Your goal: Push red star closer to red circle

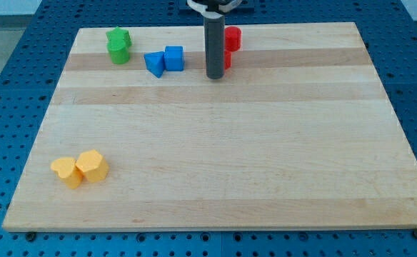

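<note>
Worktop (215, 143): pale wooden board with lengthwise grain bands, lying on a blue perforated base (1, 107).
Rod: straight, dark grey, smooth cylinder coming down from the view's top.
My tip (215, 77): at the rod's lower end, on the board near its top edge, just to the view's left of the two red blocks.
Hand: there is none on this arm, only the rod, so nothing spreads or pinches.
Red circle (233, 37): a short round red block close to the board's top edge, at the view's right of the rod and partly hidden by it.
Red star (227, 59): only a thin red sliver shows behind the rod, just below the red circle; its shape cannot be made out, nor whether the two reds touch.
Blue blocks: a blue cube (173, 58) and a blue pointed block (153, 63) touching side by side, near the tip's left.
Green blocks: two, one green block (118, 36) above another green block (118, 51), touching, by the top left corner.
Yellow blocks: a yellow hexagonal block (92, 165) and a yellow rounded block (66, 172), touching, near the bottom left corner, well apart from all else.
In the way: the rod itself covers most of the red star.
Edges: both reds sit near the top edge.
Open room: the middle, the right side and the bottom right of the board are bare wood.
</note>
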{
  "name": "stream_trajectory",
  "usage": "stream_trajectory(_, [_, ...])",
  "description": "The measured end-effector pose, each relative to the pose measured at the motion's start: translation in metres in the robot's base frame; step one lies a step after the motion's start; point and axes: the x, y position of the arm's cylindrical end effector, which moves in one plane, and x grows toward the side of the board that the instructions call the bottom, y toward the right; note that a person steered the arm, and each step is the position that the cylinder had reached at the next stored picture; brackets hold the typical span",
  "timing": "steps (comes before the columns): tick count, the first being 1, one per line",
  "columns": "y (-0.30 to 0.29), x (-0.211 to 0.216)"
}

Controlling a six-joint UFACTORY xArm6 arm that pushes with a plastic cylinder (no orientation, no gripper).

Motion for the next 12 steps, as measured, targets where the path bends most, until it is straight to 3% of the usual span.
stream_trajectory(2, [-0.015, -0.018])
stream_trajectory(3, [-0.017, -0.005])
stream_trajectory(6, [0.015, -0.004])
stream_trajectory(12, [0.015, -0.060])
